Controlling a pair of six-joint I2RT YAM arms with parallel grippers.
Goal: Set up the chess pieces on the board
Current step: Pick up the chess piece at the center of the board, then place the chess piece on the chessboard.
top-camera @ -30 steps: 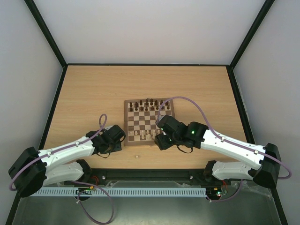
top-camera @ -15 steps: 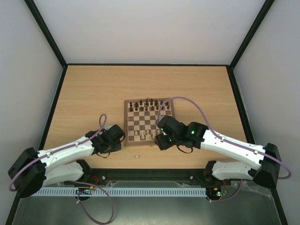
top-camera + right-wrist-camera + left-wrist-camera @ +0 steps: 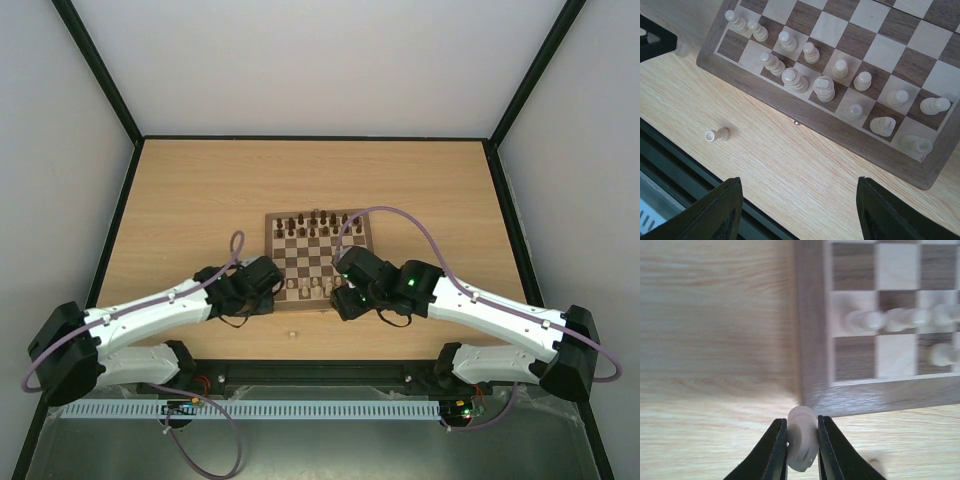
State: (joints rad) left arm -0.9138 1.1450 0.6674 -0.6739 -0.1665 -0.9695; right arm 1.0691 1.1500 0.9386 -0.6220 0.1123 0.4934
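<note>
Board, near left corner.
My left pincer pinches a cream piece just off it; my right pincer hangs spread above its near edge.

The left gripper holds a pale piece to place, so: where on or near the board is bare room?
Free: the two corner squares of the board nearest the left gripper and its pale piece, and the table left of the board. Crowded: the pawn row behind them. A loose piece lies off the near edge.
</note>
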